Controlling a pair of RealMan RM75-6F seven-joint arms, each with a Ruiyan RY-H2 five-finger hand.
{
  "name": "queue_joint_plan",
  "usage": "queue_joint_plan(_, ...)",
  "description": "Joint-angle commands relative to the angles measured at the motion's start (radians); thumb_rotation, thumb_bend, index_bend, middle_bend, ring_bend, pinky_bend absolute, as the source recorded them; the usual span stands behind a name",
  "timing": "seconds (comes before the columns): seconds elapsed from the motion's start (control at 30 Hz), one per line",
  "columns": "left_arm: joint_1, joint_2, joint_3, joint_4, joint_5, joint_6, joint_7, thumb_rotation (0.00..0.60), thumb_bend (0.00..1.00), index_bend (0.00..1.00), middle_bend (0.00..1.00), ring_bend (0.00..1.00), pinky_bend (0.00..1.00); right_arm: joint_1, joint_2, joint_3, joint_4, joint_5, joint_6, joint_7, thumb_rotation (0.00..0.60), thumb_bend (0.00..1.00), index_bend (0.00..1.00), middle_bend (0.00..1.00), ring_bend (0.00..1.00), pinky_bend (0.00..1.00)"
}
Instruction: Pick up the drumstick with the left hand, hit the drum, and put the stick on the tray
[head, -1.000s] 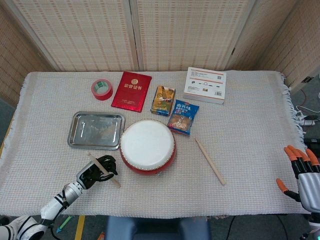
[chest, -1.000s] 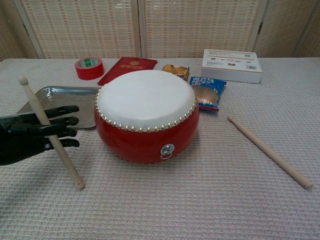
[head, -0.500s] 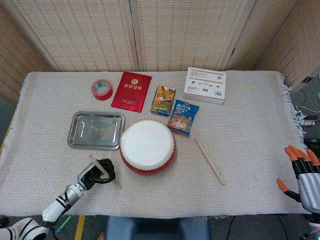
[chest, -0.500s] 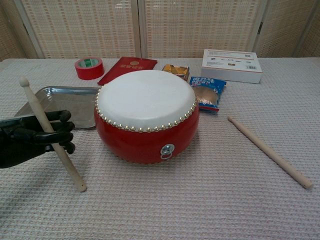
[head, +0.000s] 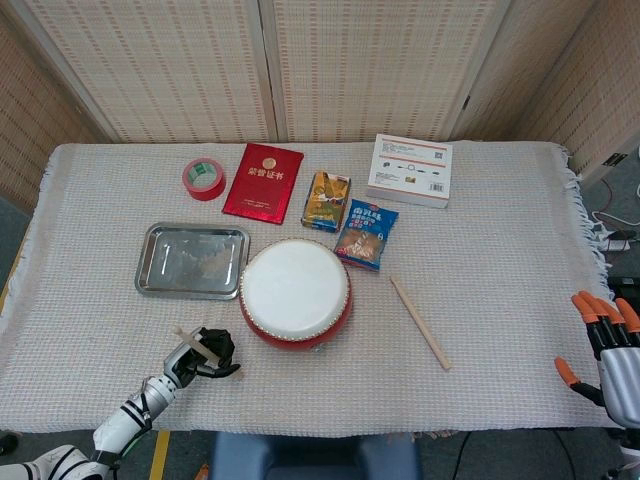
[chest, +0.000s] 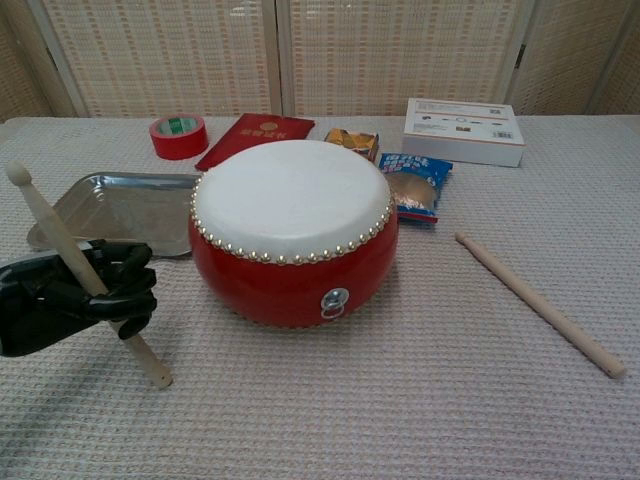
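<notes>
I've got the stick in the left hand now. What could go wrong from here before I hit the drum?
1. The left hand grips the drumstick near its lower end, which looks close to the cloth; a long free end could let it twist or slip on impact.
2. The drum sits right beside the tray, so a wide swing may clip the tray's rim.
3. A hard hit could shove the drum toward the snack packet behind it.

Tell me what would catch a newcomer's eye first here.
The red drum with its white skin, at the middle of the table, stands out most. Left of it the black left hand grips a drumstick tilted upward. A second stick lies on the cloth to the drum's right.
</notes>
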Motion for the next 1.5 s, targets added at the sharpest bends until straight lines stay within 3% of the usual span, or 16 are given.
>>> queue_joint_plan(0.03, 0.01, -0.019, 0.0, 0.0, -0.01, -0.002, 0.052, 0.6, 0.23, 0.75, 0.82, 0.76, 0.71, -0.001, 0.0, 0.0, 0.0, 0.0, 0.001, 0.001, 0.6, 0.26, 0.0, 0.06, 0.0, 0.01)
queue_joint_plan(0.77, 0.042, -0.121, -0.006, 0.055, -0.04, -0.025, 0.242, 0.6, 0.23, 0.79, 0.84, 0.77, 0.72, -0.01, 0.0, -0.002, 0.001, -0.005, 0.013, 0.004, 0.6, 0.26, 0.0, 0.06, 0.0, 0.01)
queue_joint_plan(1.17, 0.052, -0.171, -0.017, 0.103, -0.058, -0.044, 0.333, 0.6, 0.25, 0.86, 0.9, 0.83, 0.81, -0.01, 0.001, -0.001, 0.0, -0.004, 0.012, 0.006, 0.6, 0.26, 0.0, 0.06, 0.0, 0.01)
queue_joint_plan(1.37, 0.06, -0.181, -0.019, 0.114, -0.056, -0.039, 0.358, 0.6, 0.31, 0.91, 0.94, 0.86, 0.84, -0.009, 0.003, 0.0, -0.004, -0.006, 0.011, 0.002, 0.6, 0.26, 0.0, 0.06, 0.0, 0.01)
queue_joint_plan(1.5, 0.068, -0.188, -0.023, 0.119, -0.054, -0.026, 0.376, 0.6, 0.45, 0.98, 1.0, 0.94, 0.93, -0.009, 0.003, 0.0, -0.006, -0.008, 0.011, -0.001, 0.6, 0.26, 0.0, 0.06, 0.0, 0.01)
